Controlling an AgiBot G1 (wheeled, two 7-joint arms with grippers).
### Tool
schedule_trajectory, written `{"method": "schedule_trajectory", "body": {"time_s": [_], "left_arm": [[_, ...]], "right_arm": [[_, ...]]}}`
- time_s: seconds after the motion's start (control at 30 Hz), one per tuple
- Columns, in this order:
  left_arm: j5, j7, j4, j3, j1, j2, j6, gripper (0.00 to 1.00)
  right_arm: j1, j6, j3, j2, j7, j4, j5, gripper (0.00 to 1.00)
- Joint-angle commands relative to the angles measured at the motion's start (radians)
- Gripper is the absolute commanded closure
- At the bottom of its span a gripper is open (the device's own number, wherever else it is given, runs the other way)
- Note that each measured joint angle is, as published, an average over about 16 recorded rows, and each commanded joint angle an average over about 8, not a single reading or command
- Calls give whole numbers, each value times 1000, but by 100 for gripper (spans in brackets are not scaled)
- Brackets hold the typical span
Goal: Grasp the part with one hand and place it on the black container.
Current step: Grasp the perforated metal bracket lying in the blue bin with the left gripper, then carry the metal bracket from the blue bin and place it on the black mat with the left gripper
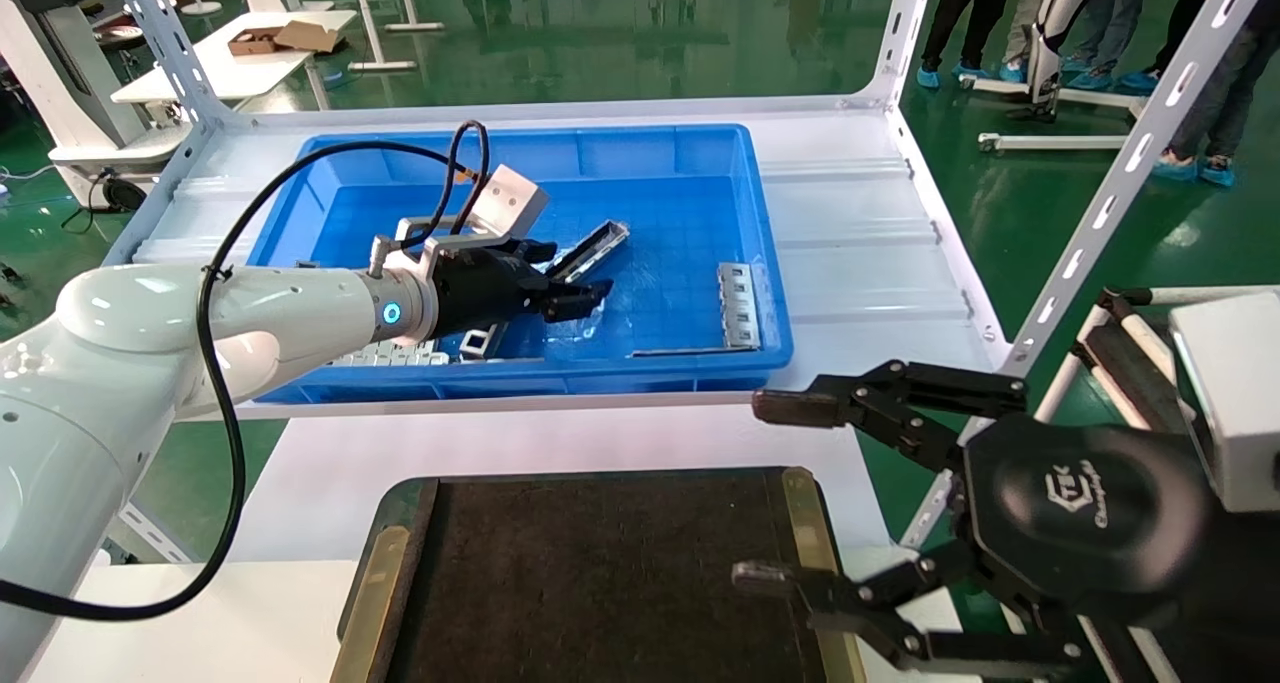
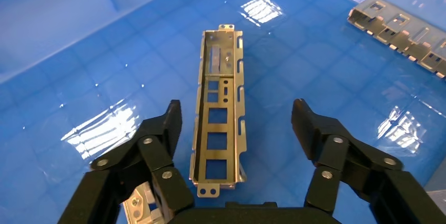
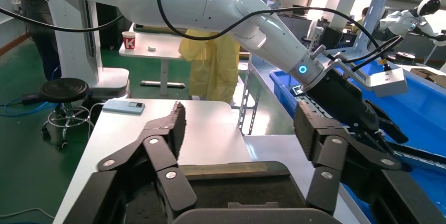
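Note:
The part (image 1: 592, 246), a slim grey metal channel, lies on the floor of the blue bin (image 1: 520, 378). My left gripper (image 1: 570, 275) is inside the bin, open, just over the part's near end. In the left wrist view the part (image 2: 218, 108) lies between the two spread fingers (image 2: 165, 126), nearer one of them, and touches neither; my left gripper (image 2: 237, 113) holds nothing. The black container (image 1: 600, 563), a flat dark tray with brass strips, sits in front of the bin. My right gripper (image 1: 760, 491) is open and empty at the tray's right edge.
A ladder-like grey strip (image 1: 738, 305) lies at the bin's right side, also in the left wrist view (image 2: 399, 27). More grey plates (image 1: 400, 355) lie at the bin's front left. White shelf posts (image 1: 1090, 223) stand on the right. The tray (image 3: 231, 187) shows under my right gripper (image 3: 242, 119).

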Motion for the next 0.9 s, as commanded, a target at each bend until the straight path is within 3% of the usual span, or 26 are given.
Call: {"method": "schedule_trajectory", "body": {"time_s": [0.03, 0.63, 0.9], "left_arm": [[-5, -6, -1, 6, 2, 0, -5, 100], [-82, -7, -5, 16, -1, -16, 5, 100], [-180, 53, -23, -42, -57, -79, 175, 100]], "right_arm": [[0, 0, 0, 0, 0, 0, 0, 100], [0, 0, 0, 0, 0, 0, 0, 100], [0, 0, 0, 0, 0, 0, 0, 100]]}}
